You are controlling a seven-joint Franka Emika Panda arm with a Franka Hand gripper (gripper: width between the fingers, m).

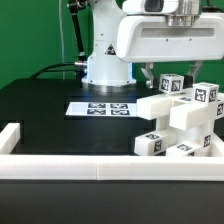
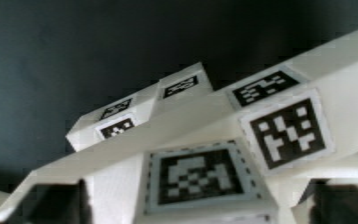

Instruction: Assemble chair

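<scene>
On the matte black table, the thin flat white marker board is seen at centre. Right of it, the blocky white plastic chair, tag-covered, is straddled by the gripper; nothing is gripped yet.

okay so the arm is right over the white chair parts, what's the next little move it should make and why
Probably start closing the jaws. The gripper sits low over the chair pile, and the wrist view shows a tagged chair piece lined up between the fingertips, with the jaws not yet clamped on it.
</scene>
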